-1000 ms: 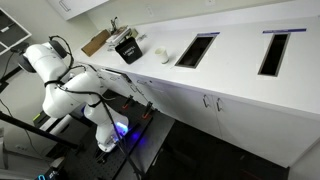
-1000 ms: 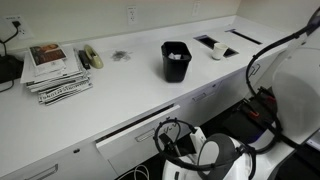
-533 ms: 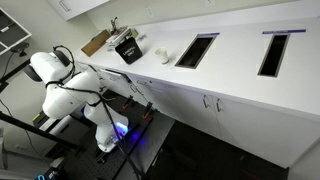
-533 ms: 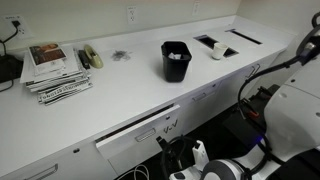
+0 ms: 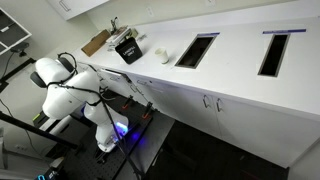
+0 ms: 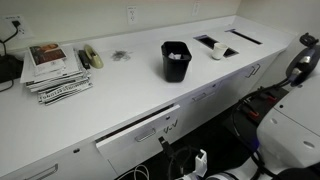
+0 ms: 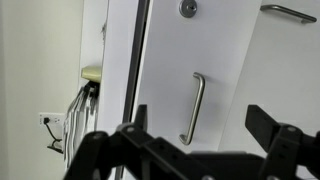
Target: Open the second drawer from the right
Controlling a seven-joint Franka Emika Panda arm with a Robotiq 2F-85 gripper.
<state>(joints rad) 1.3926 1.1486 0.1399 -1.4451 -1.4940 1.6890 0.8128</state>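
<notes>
In an exterior view a shallow drawer with a plain white front point(image 6: 140, 133) sits under the counter, standing slightly out with a dark gap above it. In the wrist view my gripper point(image 7: 200, 125) is open and empty, its dark fingers point(image 7: 266, 125) wide apart. It faces a white cabinet panel with a slim metal handle point(image 7: 195, 105) that lies between the fingers but apart from them. A round lock point(image 7: 187, 8) sits above the handle. The white arm point(image 5: 62, 88) stands low in front of the cabinets; the gripper itself shows at the bottom of one exterior view.
On the counter point(image 6: 120, 85) are a black bin point(image 6: 175, 60), stacked magazines point(image 6: 55, 70) and a tape dispenser point(image 6: 92, 57). The top has two rectangular cut-outs point(image 5: 196, 49). Cabinet doors with paired handles point(image 5: 211, 102) run below. Cables hang by the arm's base point(image 5: 120, 128).
The arm has moved down a little by the drawer front in one exterior view. In the other its upper joint has shifted slightly right. The drawer has not moved.
</notes>
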